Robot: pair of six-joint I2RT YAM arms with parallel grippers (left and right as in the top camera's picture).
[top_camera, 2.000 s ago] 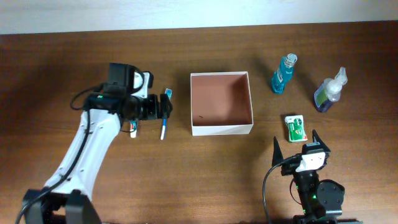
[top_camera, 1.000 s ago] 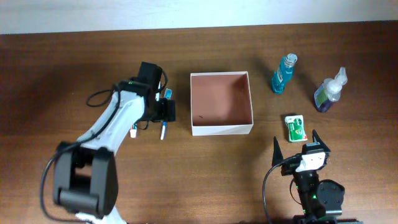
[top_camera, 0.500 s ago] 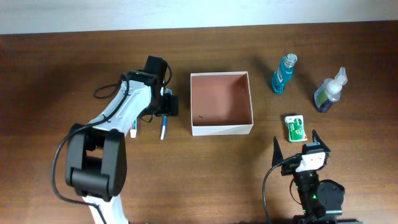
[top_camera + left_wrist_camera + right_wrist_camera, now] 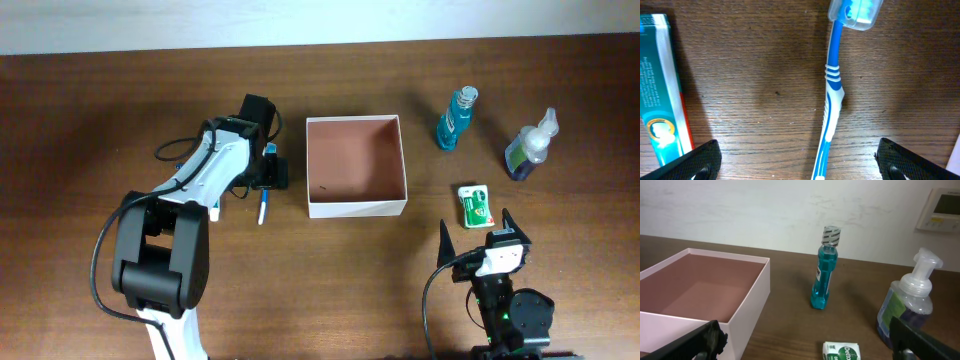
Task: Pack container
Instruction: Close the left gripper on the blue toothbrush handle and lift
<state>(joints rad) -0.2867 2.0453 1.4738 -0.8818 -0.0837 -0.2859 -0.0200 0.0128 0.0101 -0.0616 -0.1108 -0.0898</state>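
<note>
Left claw [image 4: 800, 162] spread wide over the toothbrush [image 4: 833, 95], tips either side of the handle, nothing gripped; toothpaste [image 4: 660, 85] lies alongside. Right claw [image 4: 478, 236] also wide, holding nothing, just short of the green packet [image 4: 476, 205]. Container [image 4: 357, 208] sits mid-table, open side up, just right of my left claw.

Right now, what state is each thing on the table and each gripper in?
container, upright, open-topped, empty.
toothbrush, lying flat, head capped, ungripped.
toothpaste, lying flat.
blue bottle, upright, capped.
pump bottle, upright.
soap box, lying flat.
left gripper, open, astride the toothbrush.
right gripper, open, empty.
</note>
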